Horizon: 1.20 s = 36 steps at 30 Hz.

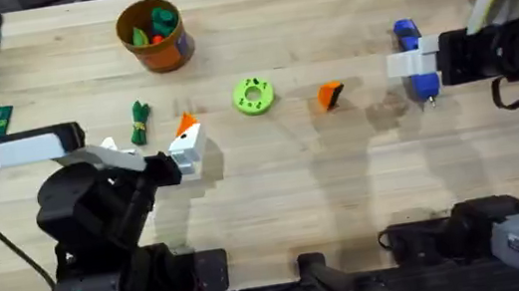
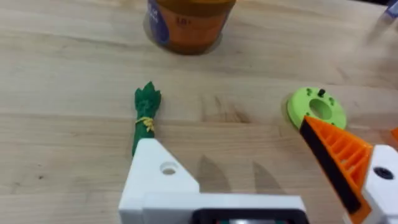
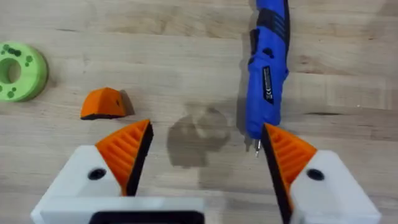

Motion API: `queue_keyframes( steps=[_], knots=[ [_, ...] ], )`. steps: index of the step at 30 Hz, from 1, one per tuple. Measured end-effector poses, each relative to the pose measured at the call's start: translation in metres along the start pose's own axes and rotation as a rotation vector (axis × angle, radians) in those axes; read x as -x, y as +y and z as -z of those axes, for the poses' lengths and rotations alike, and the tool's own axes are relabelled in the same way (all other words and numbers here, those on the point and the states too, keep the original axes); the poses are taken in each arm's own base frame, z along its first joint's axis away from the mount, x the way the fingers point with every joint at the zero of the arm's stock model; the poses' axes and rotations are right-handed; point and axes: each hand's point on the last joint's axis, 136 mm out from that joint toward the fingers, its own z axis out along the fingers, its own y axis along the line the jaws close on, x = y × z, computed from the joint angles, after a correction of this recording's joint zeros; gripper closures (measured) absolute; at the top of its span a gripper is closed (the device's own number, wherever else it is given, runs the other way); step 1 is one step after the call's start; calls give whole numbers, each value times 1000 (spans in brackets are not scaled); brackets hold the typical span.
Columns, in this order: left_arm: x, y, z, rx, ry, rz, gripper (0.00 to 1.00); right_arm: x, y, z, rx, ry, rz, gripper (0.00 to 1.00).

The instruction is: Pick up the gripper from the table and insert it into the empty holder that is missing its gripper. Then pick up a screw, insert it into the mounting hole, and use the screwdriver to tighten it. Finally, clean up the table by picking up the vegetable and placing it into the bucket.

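Overhead, the left claw [image 1: 185, 150] hangs near the vegetable [image 1: 141, 122], the gripper [image 1: 331, 96] lies mid-surface, and the bucket [image 1: 154, 35] stands farther back. Left wrist: its fingers stand apart, the holder [image 2: 158, 177] bare and close to the vegetable [image 2: 145, 117]. Right wrist: the right claw [image 3: 205, 152] gapes, one pad [image 3: 287, 152] just beside the screwdriver [image 3: 267, 65], the gripper [image 3: 103, 104] near the other.

Bare wood rings the gripper [image 1: 331, 96] (seemingly unobstructed).
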Motion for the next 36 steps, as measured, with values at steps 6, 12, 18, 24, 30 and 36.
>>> queue_keyframes(
  steps=[6, 12, 18, 24, 30, 36],
  knots=[
    [13, -13, 7, -65, -68, -18, 15, 0, 0, 0, 0, 0, 0, 7],
    [20, -53, 20, -295, -105, -55, 15, 0, 0, 0, 0, 0, 0, 8],
    [11, -92, 36, -536, -87, -144, 15, 0, 0, 0, 0, 0, 0, 8],
    [4, -115, 50, -688, -96, -250, 14, 0, 0, 0, 0, 0, 0, 8],
    [1, -125, 58, -760, -128, -354, 14, 0, 0, 0, 0, 0, 0, 8],
    [-1, -127, 60, -783, -147, -391, 15, 0, 0, 0, 0, 0, 0, 7]
  ],
)
